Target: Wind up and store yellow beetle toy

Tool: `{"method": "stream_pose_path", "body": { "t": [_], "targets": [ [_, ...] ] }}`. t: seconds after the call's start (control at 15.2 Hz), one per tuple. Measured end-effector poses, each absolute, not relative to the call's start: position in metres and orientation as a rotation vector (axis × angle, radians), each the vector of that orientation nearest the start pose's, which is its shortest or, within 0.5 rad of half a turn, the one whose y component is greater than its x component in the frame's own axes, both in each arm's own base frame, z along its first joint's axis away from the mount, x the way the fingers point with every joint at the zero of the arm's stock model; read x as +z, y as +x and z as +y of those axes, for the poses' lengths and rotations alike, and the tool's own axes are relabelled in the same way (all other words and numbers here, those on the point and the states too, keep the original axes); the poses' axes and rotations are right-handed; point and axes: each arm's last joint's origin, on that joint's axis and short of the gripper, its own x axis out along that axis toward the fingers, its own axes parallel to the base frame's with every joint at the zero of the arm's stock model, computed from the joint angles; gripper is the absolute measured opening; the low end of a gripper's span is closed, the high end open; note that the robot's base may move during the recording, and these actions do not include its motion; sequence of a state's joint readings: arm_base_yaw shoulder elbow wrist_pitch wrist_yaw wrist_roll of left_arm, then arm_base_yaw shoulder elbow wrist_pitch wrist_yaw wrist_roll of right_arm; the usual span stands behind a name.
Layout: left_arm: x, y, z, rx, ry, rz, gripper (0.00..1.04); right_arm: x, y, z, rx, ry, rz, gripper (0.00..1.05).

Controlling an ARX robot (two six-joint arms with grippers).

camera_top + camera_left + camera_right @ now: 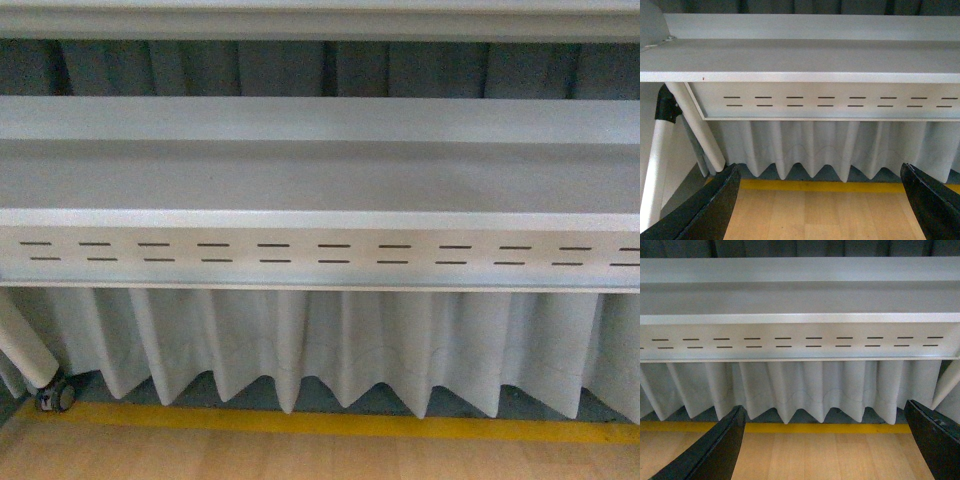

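The yellow beetle toy is out of view in all three views. My left gripper [820, 172] is open and empty, its two black fingers [710, 207] wide apart over the wooden floor. My right gripper [822, 412] is open and empty too, its black fingers [715, 450] wide apart. Neither arm shows in the front view. Both wrist views look toward a grey metal shelf [800, 60] with a white pleated curtain [830, 147] hanging under it.
The grey shelf [320, 175] spans the front view, with a slotted front panel [320, 255] and another shelf edge above. A yellow floor line [320, 422] runs along the curtain's foot. A white leg with a caster [55, 395] stands at the left. Diagonal white poles [695, 125] show in the left wrist view.
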State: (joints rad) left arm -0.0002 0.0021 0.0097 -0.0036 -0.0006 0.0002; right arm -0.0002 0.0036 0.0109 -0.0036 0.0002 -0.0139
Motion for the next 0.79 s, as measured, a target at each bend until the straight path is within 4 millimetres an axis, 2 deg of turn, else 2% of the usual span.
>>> {"method": "stream_pose_path", "body": {
  "t": [0.79],
  "targets": [
    [0.1663, 0.0972, 0.0000, 0.000, 0.000, -0.004, 0.98, 0.1666, 0.0972, 0.0000, 0.000, -0.014, -0.004, 0.98]
  ]
}}
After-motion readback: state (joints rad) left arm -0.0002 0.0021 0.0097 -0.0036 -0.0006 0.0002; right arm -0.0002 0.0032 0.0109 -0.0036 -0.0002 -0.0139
